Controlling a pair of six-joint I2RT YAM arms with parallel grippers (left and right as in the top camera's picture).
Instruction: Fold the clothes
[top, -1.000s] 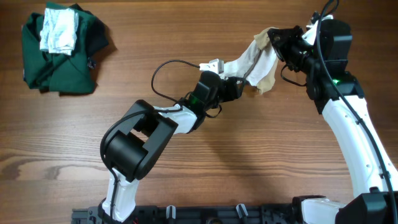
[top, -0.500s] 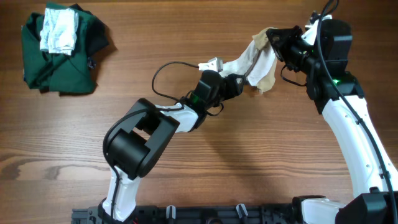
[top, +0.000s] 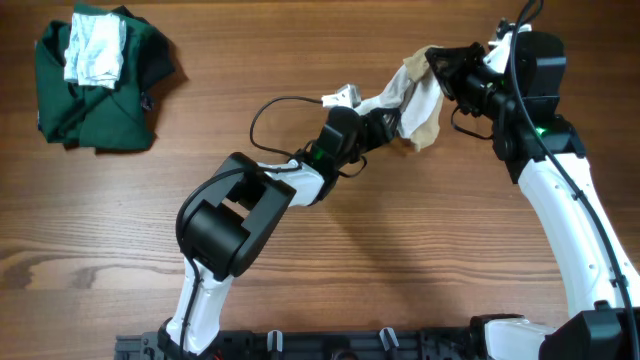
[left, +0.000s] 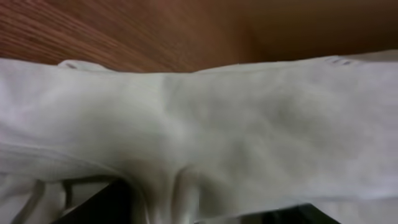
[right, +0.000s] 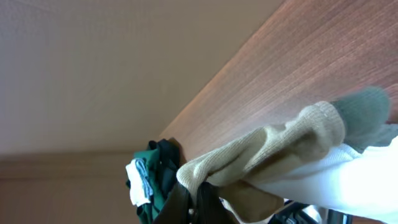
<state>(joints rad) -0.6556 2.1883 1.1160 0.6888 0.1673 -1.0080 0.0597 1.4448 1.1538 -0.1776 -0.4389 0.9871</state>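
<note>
Evenly lit from above with soft shadows on the worktop (top: 420, 260), sharp overhead, yet with the clothes (left: 205, 137) badly blurred up close at the left wrist and slightly soft at the right

White-and-black arms (top: 570, 215), looping black cable (top: 288, 99)

desk: brown wood top (top: 420, 260), fills nearly the whole overhead view
grain: long streaks running left to right, dark and lighter bands mixed
finish: matte, faint sheen
wall: pale beige, fine texture (right: 93, 62), rises beyond a desk edge in the right wrist view; which edge, can't tell
wall strip: darker band (right: 56, 165) across the wall's lower part; can't tell what it is
light: soft, from above, blurred shadows on the wood; wood reads warm orange in the left wrist view
</note>
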